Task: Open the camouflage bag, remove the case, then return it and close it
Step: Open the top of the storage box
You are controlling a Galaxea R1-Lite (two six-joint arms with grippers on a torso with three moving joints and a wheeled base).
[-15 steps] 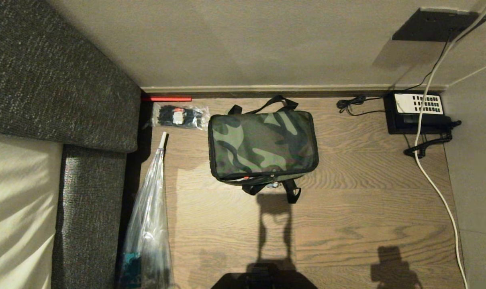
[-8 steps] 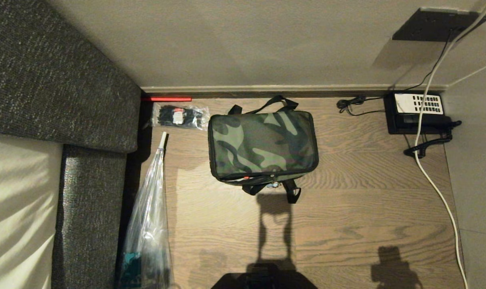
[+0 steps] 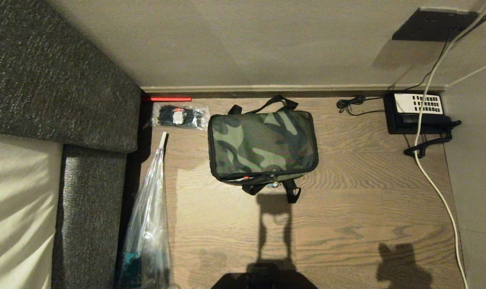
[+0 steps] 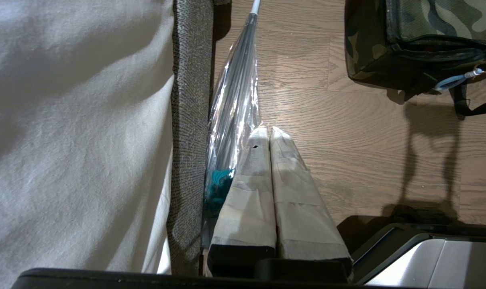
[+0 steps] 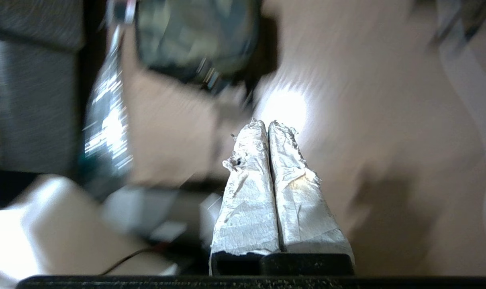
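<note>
The camouflage bag (image 3: 263, 146) lies partly unzipped on the wooden floor near the back wall, its black straps sticking out front and back. A corner of the bag (image 4: 419, 36) with its zip pull ring shows in the left wrist view. The case is hidden. My left gripper (image 4: 269, 129) is shut and empty, hanging over the floor beside the sofa, well short of the bag. My right gripper (image 5: 267, 122) is shut and empty too, above the floor with the bag (image 5: 195, 36) ahead of it. Neither gripper shows in the head view.
A grey sofa (image 3: 58, 120) fills the left side. A clear-wrapped umbrella (image 3: 150, 216) lies along it. A small clear packet of black items (image 3: 180, 115) sits left of the bag. A black telephone (image 3: 417, 112) and a white cable (image 3: 431, 176) lie at the right.
The bag and the other things have stayed put. The shadow at the lower right of the floor has shifted and changed shape, which fits the right arm moving.
</note>
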